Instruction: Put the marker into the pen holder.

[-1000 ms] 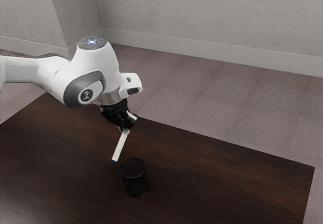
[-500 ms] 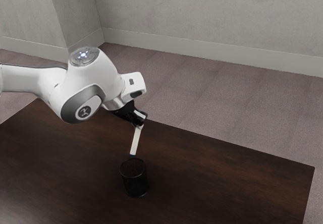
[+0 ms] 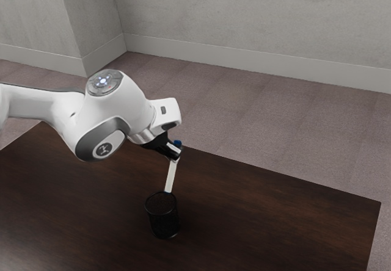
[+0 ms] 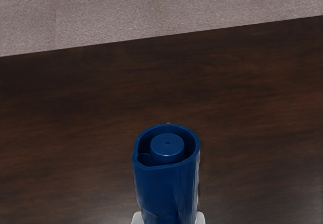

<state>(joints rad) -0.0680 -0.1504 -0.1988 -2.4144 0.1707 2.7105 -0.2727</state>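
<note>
Claw (image 3: 175, 153) clamped on the marker (image 3: 171, 177) high up, blue cap (image 4: 167, 188) uppermost, tip slanting down by the pen holder (image 3: 164, 220), presumably for slotting in!

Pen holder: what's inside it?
Only dark interior shows through the mouth of the pen holder; its near wall hides the bottom. The marker, held by the gripper, reaches the far rim; can't tell if its tip is inside.

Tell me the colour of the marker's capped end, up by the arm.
Blue; the marker's capped end shows best in the wrist view.
</note>
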